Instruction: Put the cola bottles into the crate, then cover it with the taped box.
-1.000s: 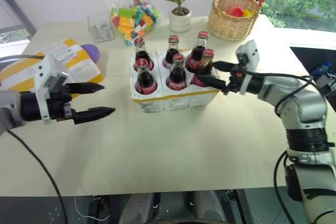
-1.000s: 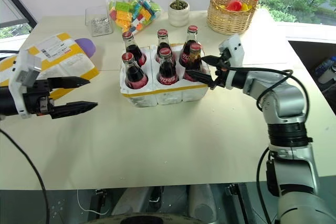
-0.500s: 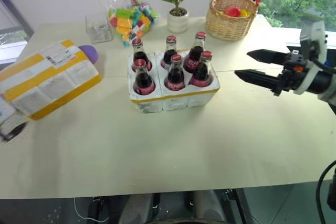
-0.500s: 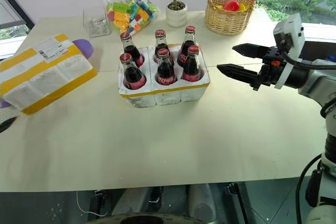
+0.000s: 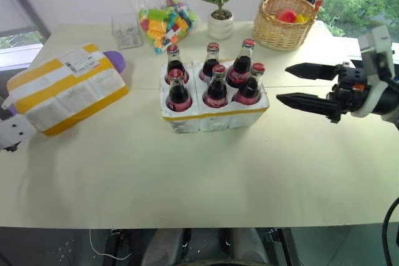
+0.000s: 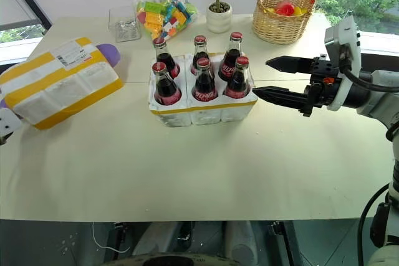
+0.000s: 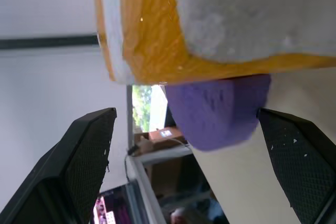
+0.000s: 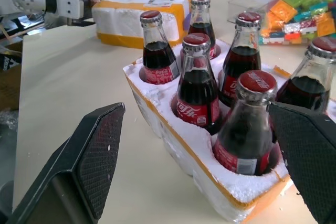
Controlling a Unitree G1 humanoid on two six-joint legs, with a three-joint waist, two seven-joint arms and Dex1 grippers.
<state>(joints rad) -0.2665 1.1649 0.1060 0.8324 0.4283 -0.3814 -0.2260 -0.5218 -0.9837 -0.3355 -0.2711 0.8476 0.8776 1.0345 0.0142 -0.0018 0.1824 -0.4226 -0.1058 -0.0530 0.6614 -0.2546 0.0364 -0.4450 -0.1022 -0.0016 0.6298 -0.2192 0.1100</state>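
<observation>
Several cola bottles (image 5: pixel 216 85) with red caps stand upright in the wells of the crate (image 5: pixel 215 116), a low white foam block banded in yellow, at the table's middle. Just right of it, my right gripper (image 5: pixel 282 83) hovers open and empty, pointing at the bottles (image 8: pixel 197 90). The taped box (image 5: pixel 65 95), white with yellow stripes and a shipping label, lies at the table's left. My left gripper (image 7: pixel 186 114) is open at the box's near left end, and the purple piece (image 7: pixel 215 106) there lies ahead between its fingers, neither touching it.
Along the table's far edge stand a wicker basket (image 5: pixel 283 23) with fruit, a potted plant (image 5: pixel 219 20), a bag of coloured blocks (image 5: pixel 163 20) and a small clear container (image 5: pixel 126 30). The table's front edge (image 5: pixel 187 222) runs close below.
My right gripper drew back to the right, away from the bottles, staying open. My left arm swung out left to the taped box's end. The bottles, crate and box stayed put.
</observation>
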